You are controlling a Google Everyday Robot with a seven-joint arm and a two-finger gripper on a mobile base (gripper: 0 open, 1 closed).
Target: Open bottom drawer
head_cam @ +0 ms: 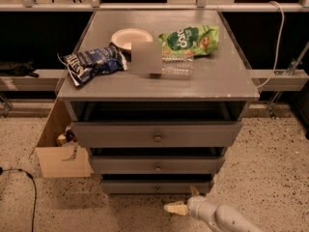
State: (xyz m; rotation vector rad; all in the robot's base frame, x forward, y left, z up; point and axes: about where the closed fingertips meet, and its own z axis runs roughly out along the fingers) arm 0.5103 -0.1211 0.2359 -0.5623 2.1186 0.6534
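The bottom drawer (140, 186) is the lowest and narrowest grey front of the cabinet, with a small round knob (157, 188). It looks slightly out, with a dark gap above it. My gripper (181, 200) is low in front of the drawer's right end, just above the floor, below and right of the knob. Its cream fingers are spread: one fingertip (174, 209) points left, and the other one touches or nearly touches the drawer's lower right edge. It holds nothing. The white arm (222, 219) enters from the bottom right.
The middle drawer (157, 165) and top drawer (157, 135) sit above it. The cabinet top (217, 76) holds a white bowl (128, 36), a blue snack bag (91, 62), a green bag (190, 38) and a clear bottle (177, 64). A cardboard box (60, 151) stands at the left. A black cable (29, 187) lies on the floor.
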